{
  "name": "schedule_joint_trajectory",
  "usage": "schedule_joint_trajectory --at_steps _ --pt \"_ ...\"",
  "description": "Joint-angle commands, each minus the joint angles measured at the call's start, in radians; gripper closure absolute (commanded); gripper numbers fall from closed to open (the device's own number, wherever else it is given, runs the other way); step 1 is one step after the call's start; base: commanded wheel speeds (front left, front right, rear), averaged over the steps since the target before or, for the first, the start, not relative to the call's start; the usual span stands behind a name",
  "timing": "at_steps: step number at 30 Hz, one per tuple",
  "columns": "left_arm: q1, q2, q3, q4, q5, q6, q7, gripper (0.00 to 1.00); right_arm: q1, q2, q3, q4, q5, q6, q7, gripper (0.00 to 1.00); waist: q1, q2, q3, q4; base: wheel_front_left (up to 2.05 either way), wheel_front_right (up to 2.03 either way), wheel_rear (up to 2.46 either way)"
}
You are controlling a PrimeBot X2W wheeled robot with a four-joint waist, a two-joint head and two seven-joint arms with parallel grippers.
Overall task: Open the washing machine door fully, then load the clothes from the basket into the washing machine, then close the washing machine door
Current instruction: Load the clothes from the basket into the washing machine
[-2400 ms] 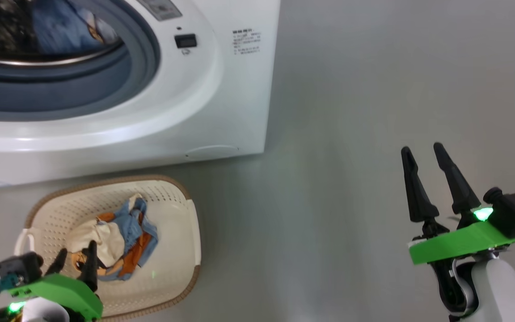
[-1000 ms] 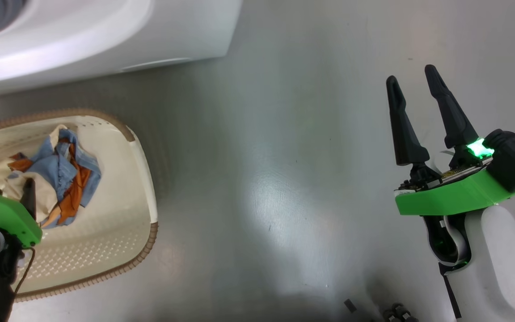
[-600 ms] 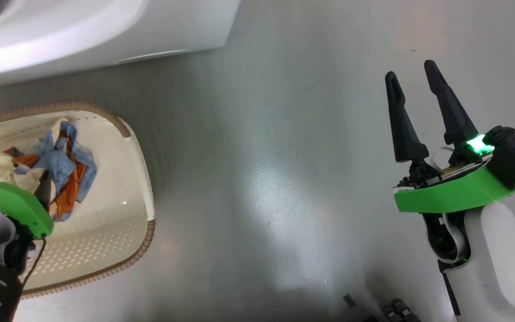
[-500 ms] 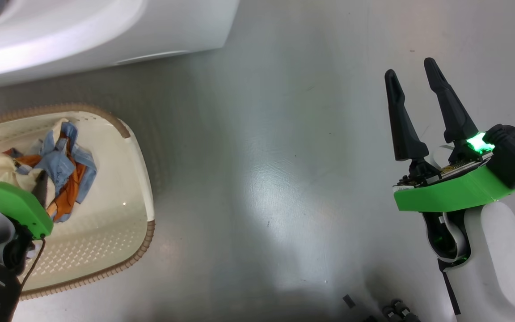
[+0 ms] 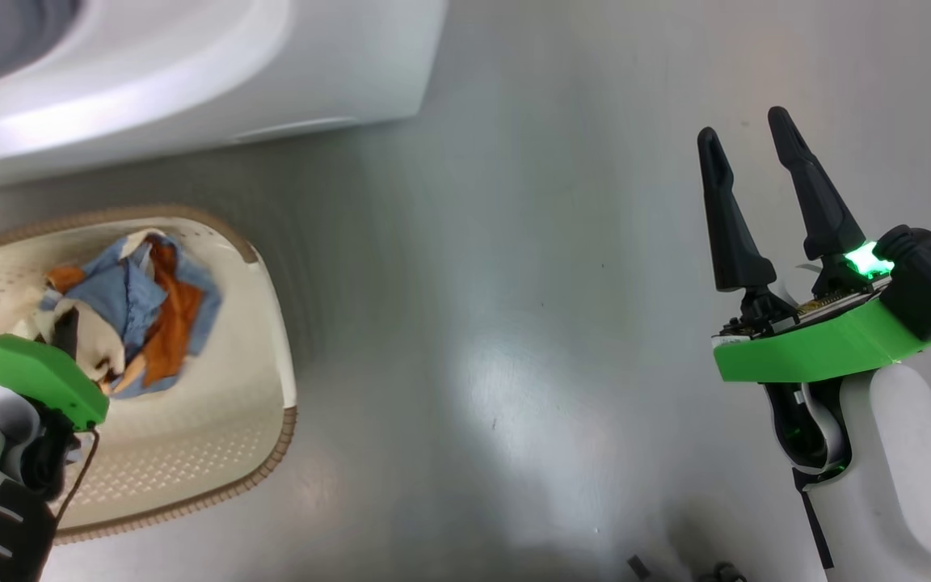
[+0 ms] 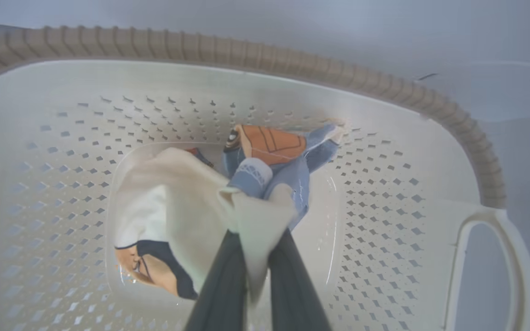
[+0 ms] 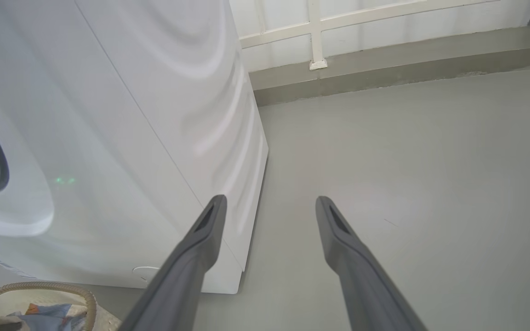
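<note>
change: our left gripper (image 6: 258, 241), open a second ago, now clamps the clothes (image 6: 187, 202) at its tips | where: the rest trails ahead of it, inside the basket (image 6: 384, 193) | our right gripper (image 5: 744, 133): splayed; empty | we judge: grasp made; lift to the washer (image 5: 191, 81) next

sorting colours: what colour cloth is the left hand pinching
Cream cloth, clearest in the left wrist view.

Open floor (image 5: 530, 307) beside basket (image 5: 267, 323) (washing machine (image 5: 312, 65) beyond)

- basket (image 6: 384, 193): cream, perforated walls, brown woven-look rim
- clothes (image 6: 265, 179): light blue, orange, cream, with printed figures
- washing machine (image 5: 336, 56): white
- floor (image 5: 514, 283): plain grey
- right claw (image 5: 744, 129): black fingers, green mount
</note>
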Motion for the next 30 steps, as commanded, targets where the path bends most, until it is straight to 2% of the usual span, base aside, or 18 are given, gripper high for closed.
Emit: schedule_joint_trajectory --at_steps 1,9,14,19,30 --pt "0.041 0.047 0.024 -0.017 -0.024 -0.002 -0.039 1.00 0.035 0.007 0.018 -0.014 -0.006 0.002 -0.005 0.00 0.0000 -0.0001 -0.040 0.020 0.00 0.00 0.00" --pt "0.096 0.049 0.011 -0.084 -0.065 -0.002 -0.100 1.00 0.054 -0.007 0.008 0.013 0.005 0.002 -0.005 0.00 0.0000 -0.0001 -0.140 0.053 0.00 0.00 0.00" --pt "0.145 0.059 0.065 -0.162 -0.054 -0.002 -0.105 1.00 0.084 -0.018 0.009 0.028 0.015 0.002 -0.005 0.00 0.0000 -0.0001 -0.224 0.071 0.00 0.00 0.00" --pt "0.205 0.040 0.172 -0.256 0.054 -0.002 -0.106 1.00 0.126 -0.032 -0.007 0.050 0.028 0.002 -0.005 0.00 0.0000 -0.0001 -0.303 0.104 0.00 0.00 0.00" --pt "0.396 -0.043 0.435 -0.483 0.327 -0.002 -0.106 1.00 0.224 -0.055 -0.024 0.082 0.057 0.002 -0.005 0.00 0.0000 -0.0001 -0.466 0.153 0.00 0.00 0.00"
